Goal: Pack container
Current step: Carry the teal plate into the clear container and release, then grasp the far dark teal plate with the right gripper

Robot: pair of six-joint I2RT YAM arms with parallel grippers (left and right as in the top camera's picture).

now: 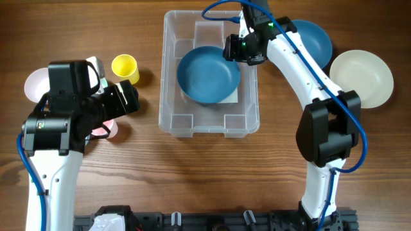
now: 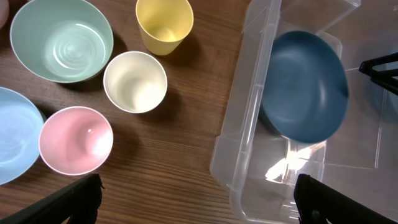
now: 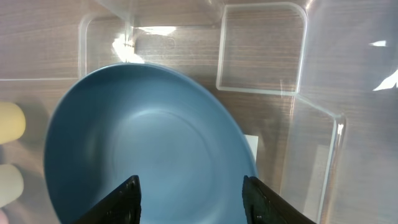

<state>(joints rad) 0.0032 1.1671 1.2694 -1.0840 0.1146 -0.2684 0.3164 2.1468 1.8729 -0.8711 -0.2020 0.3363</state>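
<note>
The clear rectangular container [image 1: 168,77] stands at the table's middle. A dark blue bowl [image 1: 207,74] lies inside it, tilted, over the white label. My right gripper [image 1: 241,48] is open just above the bowl's far right rim. In the right wrist view its fingers [image 3: 193,199] are spread wide over the blue bowl [image 3: 149,162], with the container's wall [image 3: 311,124] to the right. My left gripper [image 1: 125,99] is open and empty, left of the container. In the left wrist view it [image 2: 196,205] hovers over bare wood beside the container [image 2: 249,124] and the bowl [image 2: 305,87].
Left of the container stand a yellow cup [image 1: 125,67], a cream cup [image 2: 135,81], a pink cup [image 2: 76,140], a mint bowl [image 2: 62,40] and a light blue bowl [image 2: 12,143]. To the right lie a blue bowl [image 1: 314,38] and a cream bowl [image 1: 363,77].
</note>
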